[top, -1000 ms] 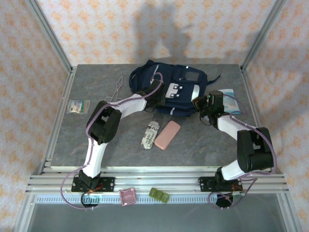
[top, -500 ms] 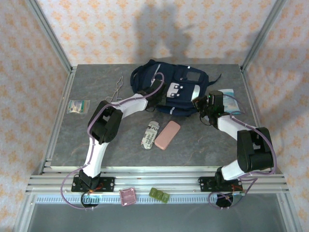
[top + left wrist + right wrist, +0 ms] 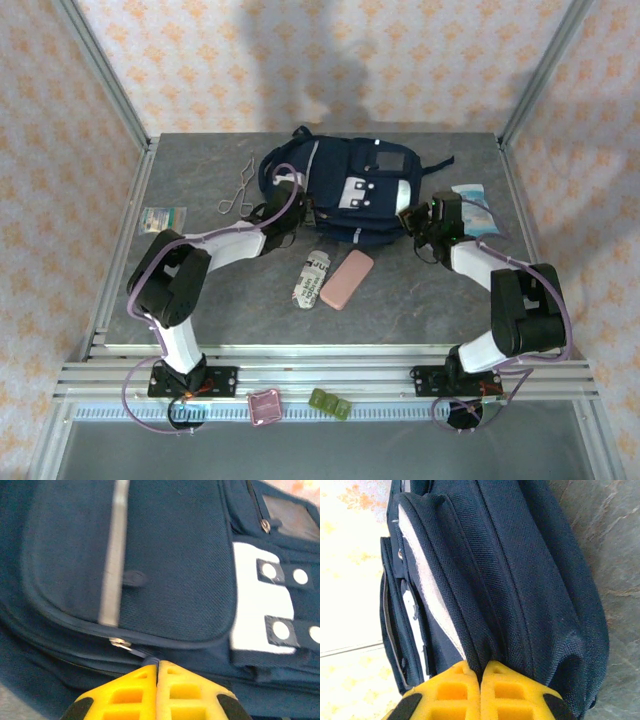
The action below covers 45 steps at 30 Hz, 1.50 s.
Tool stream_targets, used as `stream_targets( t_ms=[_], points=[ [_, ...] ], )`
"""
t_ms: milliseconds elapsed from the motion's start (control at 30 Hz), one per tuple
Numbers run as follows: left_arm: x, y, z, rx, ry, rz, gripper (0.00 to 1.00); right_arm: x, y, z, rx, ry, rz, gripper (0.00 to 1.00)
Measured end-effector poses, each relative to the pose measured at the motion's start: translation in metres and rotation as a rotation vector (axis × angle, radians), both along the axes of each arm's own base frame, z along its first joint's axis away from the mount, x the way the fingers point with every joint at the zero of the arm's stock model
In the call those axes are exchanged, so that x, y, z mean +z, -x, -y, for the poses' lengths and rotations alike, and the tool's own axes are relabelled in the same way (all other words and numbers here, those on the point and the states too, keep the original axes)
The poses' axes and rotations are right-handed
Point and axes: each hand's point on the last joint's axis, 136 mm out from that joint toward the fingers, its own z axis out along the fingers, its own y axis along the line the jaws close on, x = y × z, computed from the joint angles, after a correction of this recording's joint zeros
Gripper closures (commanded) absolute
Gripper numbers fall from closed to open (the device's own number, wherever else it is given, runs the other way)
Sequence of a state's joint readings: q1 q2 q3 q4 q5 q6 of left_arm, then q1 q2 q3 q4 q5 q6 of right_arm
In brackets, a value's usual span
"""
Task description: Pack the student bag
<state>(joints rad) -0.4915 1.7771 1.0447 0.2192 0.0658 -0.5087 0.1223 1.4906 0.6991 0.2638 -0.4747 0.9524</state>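
The student bag [image 3: 350, 195] lies at 12 o'clock on the table [image 3: 200, 290], seemingly zipped. The left fingers [image 3: 153, 677] pinch its zipper pull [image 3: 140, 652] at the bag's 8 o'clock edge, and the right fingers [image 3: 476, 677] clamp fabric at its 3 o'clock side. A pink case [image 3: 347, 279] and white packet [image 3: 312, 279] wait at 6 o'clock, so packing looks barely begun

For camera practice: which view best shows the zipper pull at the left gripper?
Left wrist: zipper pull close-up, tab pinched by the left gripper. Top external: too small on the student bag. Right wrist: the bag's other side.
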Motion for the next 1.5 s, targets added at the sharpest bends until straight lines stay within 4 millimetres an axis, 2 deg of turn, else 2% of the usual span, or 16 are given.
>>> stream_targets(
  t_ms=[100, 167, 200, 233, 267, 367, 467, 667, 800, 900, 1067, 1233, 1300, 1367, 1500],
  points=[
    [0.000, -0.004, -0.013, 0.036, 0.025, 0.016, 1.00, 0.000, -0.001, 0.004, -0.010, 0.001, -0.001, 1.00],
    [-0.002, -0.004, -0.014, 0.039, 0.040, 0.019, 1.00, 0.000, -0.001, 0.004, -0.009, 0.000, -0.002, 1.00],
    [-0.002, -0.003, -0.012, 0.028, 0.047, 0.017, 0.94, 0.000, -0.001, 0.004, -0.007, 0.002, -0.001, 1.00],
    [-0.002, -0.002, -0.008, 0.009, 0.056, 0.014, 0.77, 0.000, -0.001, 0.003, -0.002, 0.004, 0.001, 1.00],
    [-0.001, -0.001, -0.005, -0.004, 0.065, 0.011, 0.68, 0.000, -0.001, 0.004, 0.001, 0.008, 0.002, 1.00],
    [0.004, -0.005, 0.009, -0.063, 0.078, -0.010, 0.55, -0.002, -0.002, 0.004, 0.021, 0.034, -0.006, 1.00],
    [0.008, -0.013, 0.022, -0.126, 0.060, -0.023, 0.48, 0.000, -0.008, 0.004, 0.053, 0.086, -0.026, 1.00],
    [-0.005, -0.021, 0.037, -0.239, -0.030, -0.088, 0.46, 0.013, -0.037, 0.010, 0.098, 0.204, -0.005, 1.00],
    [-0.027, -0.023, 0.043, -0.308, -0.106, -0.150, 0.46, 0.002, -0.046, 0.012, 0.123, 0.240, -0.020, 1.00],
    [-0.033, -0.023, 0.045, -0.355, -0.163, -0.177, 0.46, -0.005, -0.046, 0.012, 0.142, 0.261, -0.032, 1.00],
    [-0.034, -0.021, 0.053, -0.434, -0.245, -0.197, 0.61, -0.005, -0.049, 0.013, 0.152, 0.275, -0.028, 1.00],
    [-0.042, -0.009, 0.057, -0.499, -0.292, -0.229, 0.66, -0.008, -0.048, 0.014, 0.155, 0.277, -0.037, 1.00],
    [-0.044, -0.006, 0.056, -0.515, -0.306, -0.241, 0.75, -0.009, -0.048, 0.015, 0.154, 0.277, -0.039, 1.00],
    [-0.047, -0.001, 0.054, -0.530, -0.316, -0.259, 0.74, -0.011, -0.048, 0.015, 0.154, 0.277, -0.043, 1.00],
    [-0.050, 0.003, 0.054, -0.545, -0.325, -0.273, 0.64, -0.013, -0.048, 0.015, 0.154, 0.276, -0.048, 1.00]
  ],
)
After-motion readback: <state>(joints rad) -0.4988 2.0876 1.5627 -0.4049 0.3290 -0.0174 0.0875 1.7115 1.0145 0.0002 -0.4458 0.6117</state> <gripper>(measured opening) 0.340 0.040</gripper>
